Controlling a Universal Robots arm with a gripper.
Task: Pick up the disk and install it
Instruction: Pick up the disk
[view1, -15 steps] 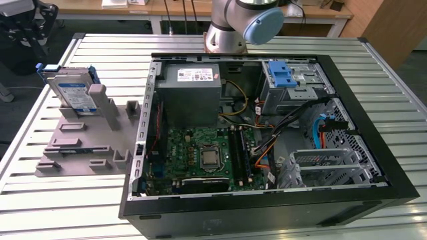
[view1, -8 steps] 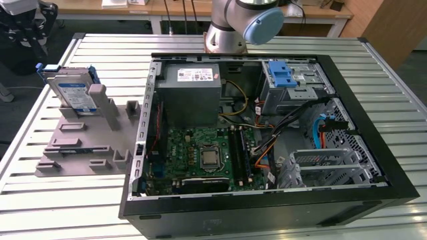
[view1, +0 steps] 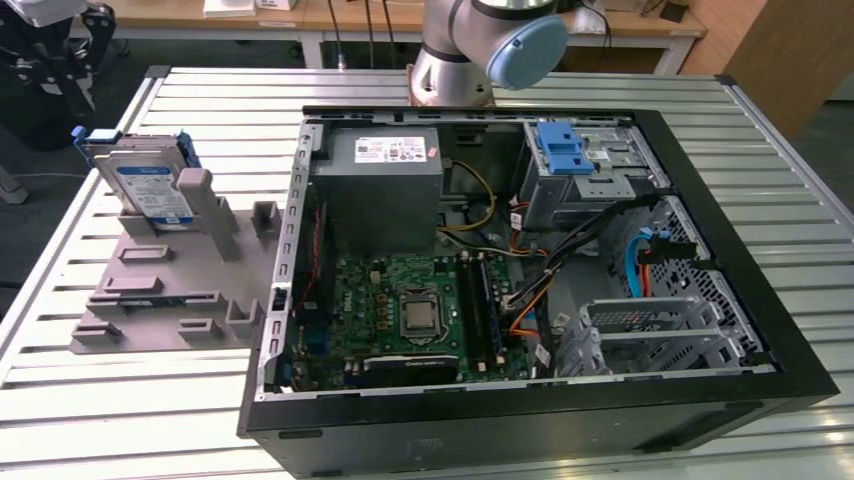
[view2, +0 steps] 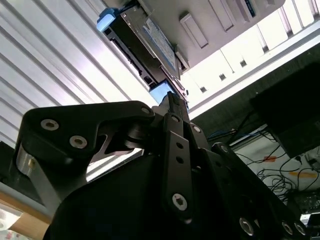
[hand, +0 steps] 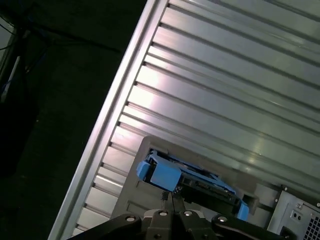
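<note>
The disk (view1: 144, 185) stands on edge in a grey holder (view1: 160, 290) on the slatted table, at the exterior view's left. It is silver-grey with a white-and-blue label and a blue carrier around it. In both wrist views the disk (view2: 145, 42) (hand: 190, 182) lies beyond my gripper's tips, with no clear gap between them. My gripper (hand: 169, 196) (view2: 172, 97) hovers above the disk, its two thin black fingers pressed together and holding nothing.
An open computer case (view1: 747, 200) lies on the table at the exterior view's right, with a motherboard (view1: 414, 310), a grey power supply box (view1: 387, 190) and a drive bay with a blue latch (view1: 566, 150). The arm's base (view1: 461, 50) stands behind the case.
</note>
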